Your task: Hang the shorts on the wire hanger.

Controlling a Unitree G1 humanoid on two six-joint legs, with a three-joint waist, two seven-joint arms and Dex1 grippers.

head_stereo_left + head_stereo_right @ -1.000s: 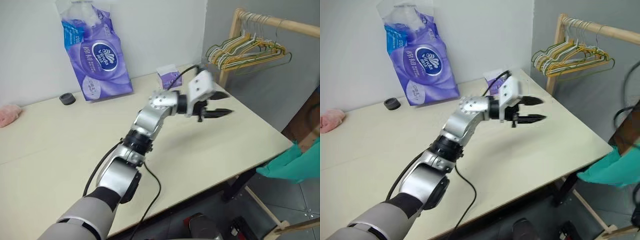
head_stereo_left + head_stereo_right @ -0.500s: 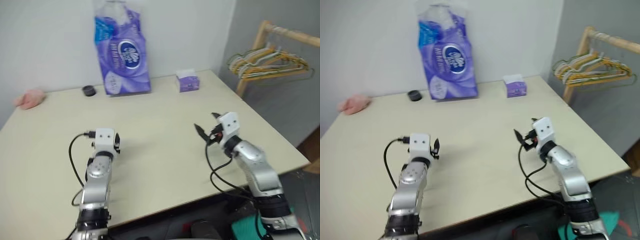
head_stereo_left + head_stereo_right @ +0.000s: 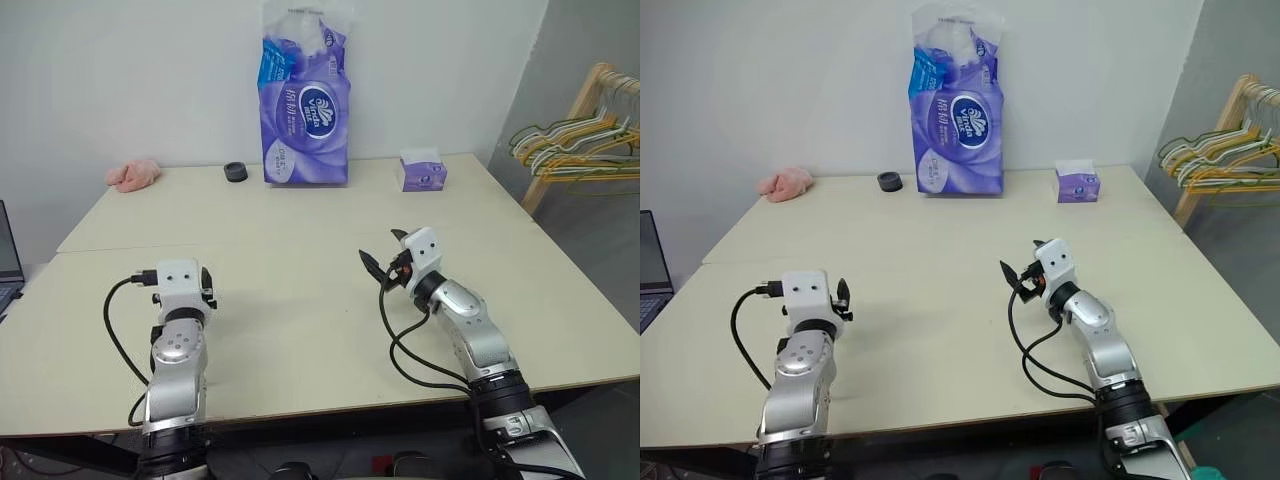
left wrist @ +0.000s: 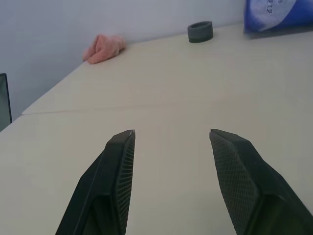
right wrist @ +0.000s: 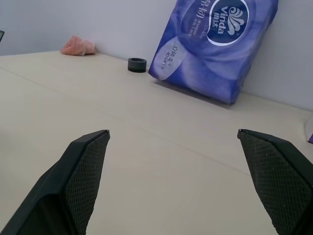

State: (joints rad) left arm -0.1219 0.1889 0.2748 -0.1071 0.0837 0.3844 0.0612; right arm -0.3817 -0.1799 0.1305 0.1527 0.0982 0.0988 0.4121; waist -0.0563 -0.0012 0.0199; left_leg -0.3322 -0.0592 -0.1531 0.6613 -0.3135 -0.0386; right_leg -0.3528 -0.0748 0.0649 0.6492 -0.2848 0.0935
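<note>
Head-camera views first: we see a pale bench across the frame, with both arms reaching over its near half. Our left gripper sits at lower left, our right gripper just right of centre, its jaws spread wide and holding nothing. At the upper centre a purple tissue pack stands against the wall, a small dark ring just left of it, a pink cloth further left, and a small purple tissue box to the right. At the far right edge a bunch of green, yellow and orange hangers hangs on a wooden rack. We cannot make out the shorts or the single wire hanger.

Left wrist view: our jaws stand apart with bare bench between them; the pink cloth and dark ring lie towards the top.

Right wrist view: our jaws stand far apart, empty, with the tissue pack at upper right.
</note>
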